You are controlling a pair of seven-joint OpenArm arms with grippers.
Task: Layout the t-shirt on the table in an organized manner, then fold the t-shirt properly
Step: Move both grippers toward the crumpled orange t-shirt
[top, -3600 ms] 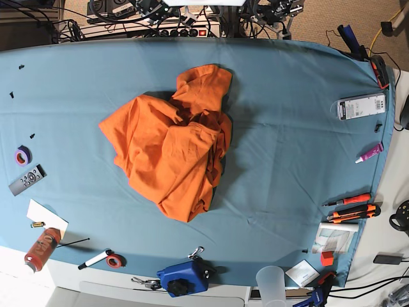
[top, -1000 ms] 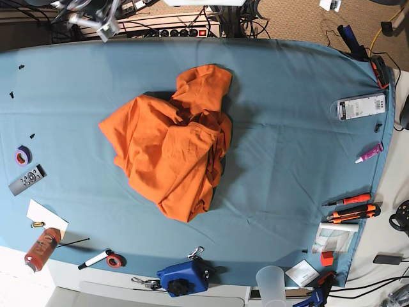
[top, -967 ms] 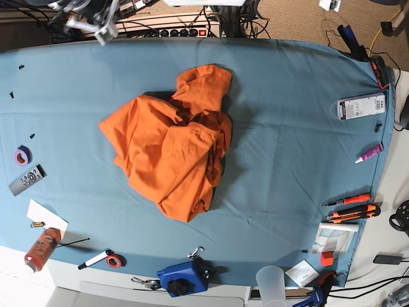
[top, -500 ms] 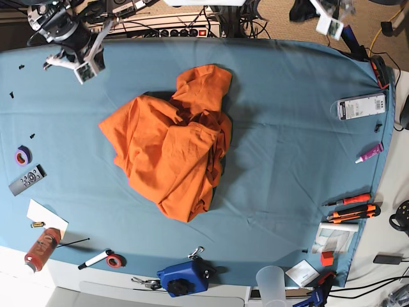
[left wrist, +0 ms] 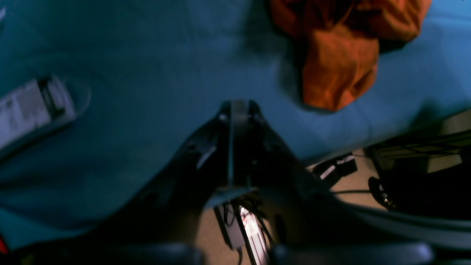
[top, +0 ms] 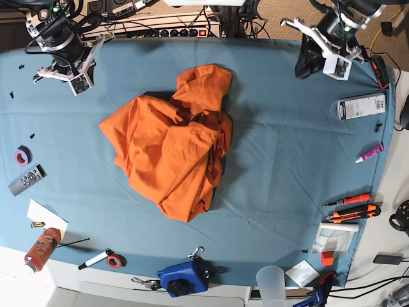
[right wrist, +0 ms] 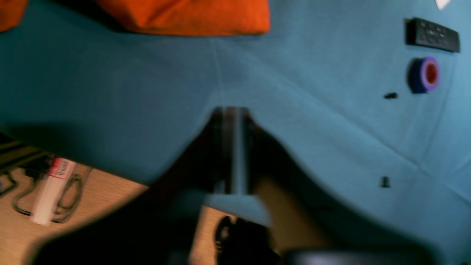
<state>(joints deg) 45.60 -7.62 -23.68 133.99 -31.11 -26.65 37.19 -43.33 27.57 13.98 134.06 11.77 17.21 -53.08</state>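
t-shirt (top: 171, 146) crumpled mid table (top: 287, 141). left gripper (left wrist: 235, 106) and right gripper (right wrist: 231, 112) hover empty over far corners. fingers look together, blur prevents certainty.

We are looking at a robotics lab or workshop bench rather than a home. The wide table (top: 281, 160) wears a teal cloth, and its edges are littered with working clutter: orange-handled cutters (top: 353, 212), a marker (top: 94, 259), rolls of tape (top: 23, 155), a remote control (top: 27, 180), a blue device (top: 183, 277) and a packaged part (top: 362, 106). Beyond the far edge we see a power strip (top: 185, 31) and tangled cables on a carpeted floor (the usual mess behind a test rig), and two robot arms reach over the far corners.
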